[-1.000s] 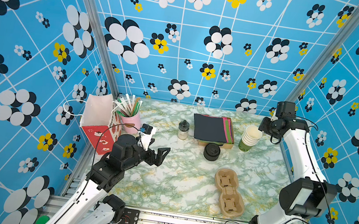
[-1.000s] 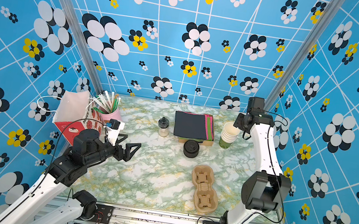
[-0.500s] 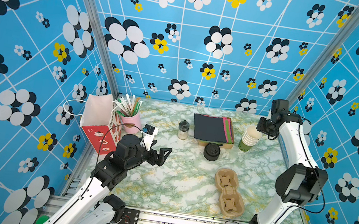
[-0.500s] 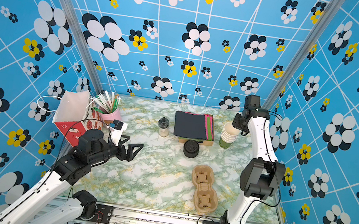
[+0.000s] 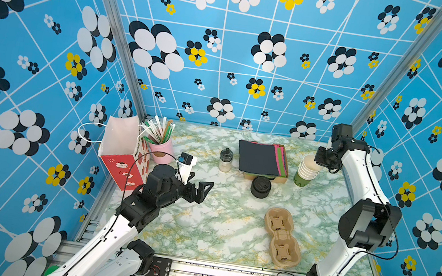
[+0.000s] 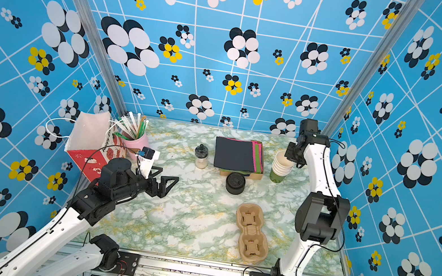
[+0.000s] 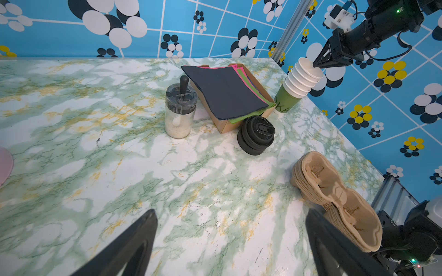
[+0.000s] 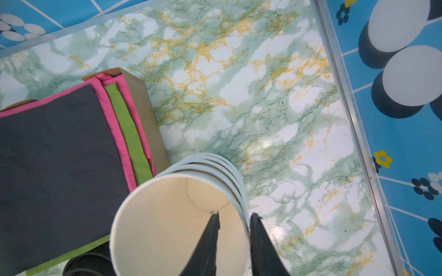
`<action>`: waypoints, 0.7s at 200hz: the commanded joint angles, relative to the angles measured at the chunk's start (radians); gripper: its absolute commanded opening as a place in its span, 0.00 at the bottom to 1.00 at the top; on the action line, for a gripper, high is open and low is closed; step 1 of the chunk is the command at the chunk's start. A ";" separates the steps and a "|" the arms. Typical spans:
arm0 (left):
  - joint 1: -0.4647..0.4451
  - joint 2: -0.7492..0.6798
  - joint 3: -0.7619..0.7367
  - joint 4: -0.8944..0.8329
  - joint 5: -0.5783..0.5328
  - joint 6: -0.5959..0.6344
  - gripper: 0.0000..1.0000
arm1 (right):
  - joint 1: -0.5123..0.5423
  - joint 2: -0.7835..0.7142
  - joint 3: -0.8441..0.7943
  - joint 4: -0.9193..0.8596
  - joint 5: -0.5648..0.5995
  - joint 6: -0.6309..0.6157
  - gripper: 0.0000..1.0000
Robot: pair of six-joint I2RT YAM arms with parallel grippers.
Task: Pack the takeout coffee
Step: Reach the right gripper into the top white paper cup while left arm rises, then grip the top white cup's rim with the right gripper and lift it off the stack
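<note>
No lidded cup, so no takeout coffee, shows in any view. A stack of lidless paper cups (image 5: 307, 169) (image 6: 282, 165) stands at the back right. My right gripper (image 8: 234, 216) (image 5: 317, 162) straddles the top cup's (image 8: 167, 215) wall, one finger inside and one outside. The jaws are narrow, with a small gap left beside the inner finger. A squat stack of black lids (image 5: 261, 187) (image 7: 256, 135) sits in front of the napkin box. My left gripper (image 5: 202, 192) (image 7: 232, 212) hovers wide open and empty over bare table at the left.
A brown pulp cup carrier (image 5: 282, 237) lies at the front right. A box of dark, pink and green napkins (image 5: 262, 158) and a glass jar (image 5: 225, 160) stand at the back. A red-and-white paper bag (image 5: 122, 153) and a pink cup of straws (image 5: 160, 147) stand at the back left.
My right gripper has come down onto the cup stack's top rim and its jaws have narrowed around the wall. The left arm has edged slightly forward, still open.
</note>
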 commanded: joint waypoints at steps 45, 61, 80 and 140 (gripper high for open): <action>-0.010 0.015 -0.018 0.036 -0.018 -0.016 0.97 | -0.013 0.019 -0.024 -0.017 -0.004 -0.022 0.15; -0.011 0.018 -0.020 0.038 -0.019 -0.017 0.98 | -0.015 0.021 -0.025 -0.017 -0.006 -0.024 0.14; -0.013 0.020 -0.020 0.038 -0.022 -0.019 0.98 | -0.015 0.019 -0.023 -0.022 -0.010 -0.022 0.09; -0.014 0.022 -0.018 0.043 -0.025 -0.025 0.97 | -0.014 -0.019 -0.017 -0.025 -0.031 -0.015 0.03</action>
